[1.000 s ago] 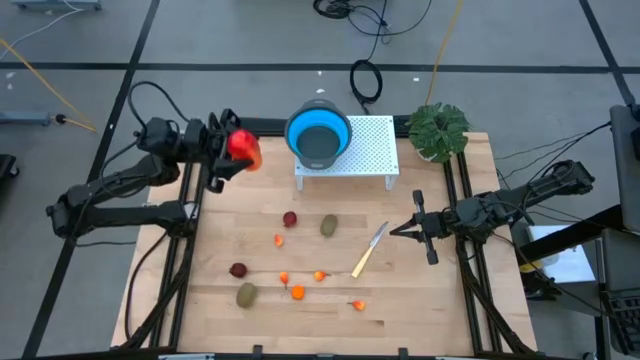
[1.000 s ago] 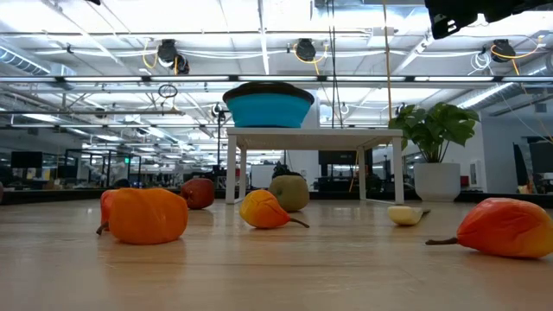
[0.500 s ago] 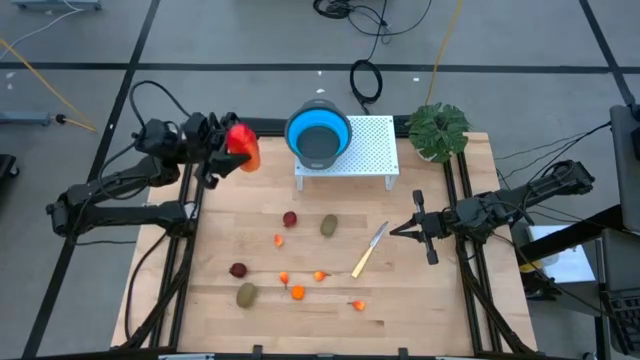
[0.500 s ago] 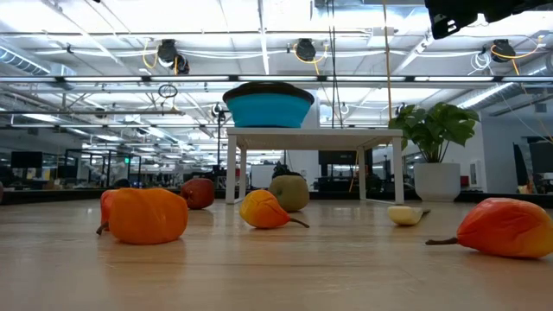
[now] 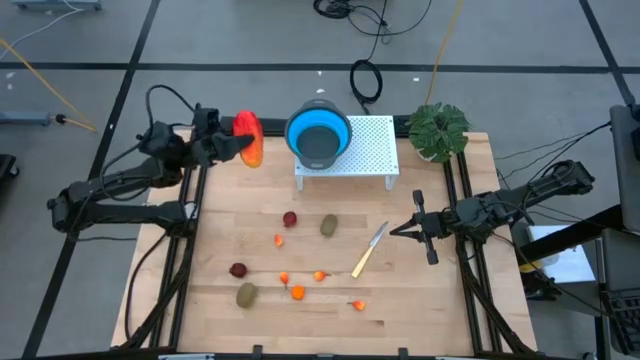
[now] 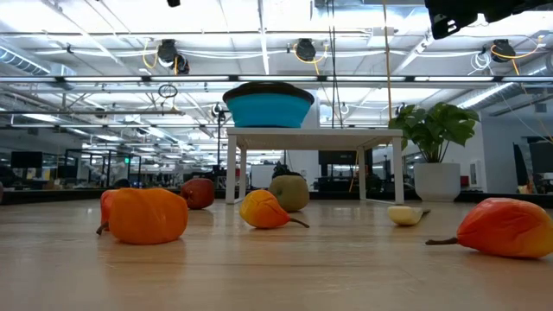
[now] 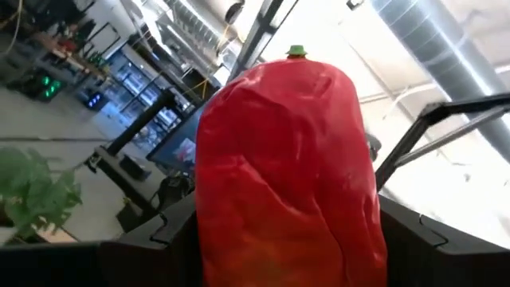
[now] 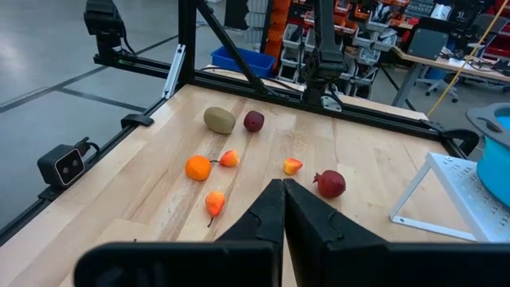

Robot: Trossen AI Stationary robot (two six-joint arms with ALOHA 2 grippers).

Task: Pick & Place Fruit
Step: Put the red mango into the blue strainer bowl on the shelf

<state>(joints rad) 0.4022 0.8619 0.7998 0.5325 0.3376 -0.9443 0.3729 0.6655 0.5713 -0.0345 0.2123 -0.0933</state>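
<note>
From above, my left gripper (image 5: 240,143) clamps the oblong red-yellow fruit (image 5: 249,136) beside the blue round bowl (image 5: 318,133). My right gripper (image 5: 395,231) is pinched together, empty, near the slim yellow-handled knife (image 5: 369,250).

Through my left wrist, the fruit (image 7: 291,175) bulges glossy red between my fingers (image 7: 446,247), its green stem tip pointing away.

Through my right wrist, small fruits lie beyond my closed fingers (image 8: 319,219).

A blue bowl (image 5: 318,136) sat on a white perforated stand (image 5: 362,150) (potted plant (image 5: 438,129) beside it), a yellow-handled knife (image 5: 368,250) lying on the wooden table (image 5: 430,300).
</note>
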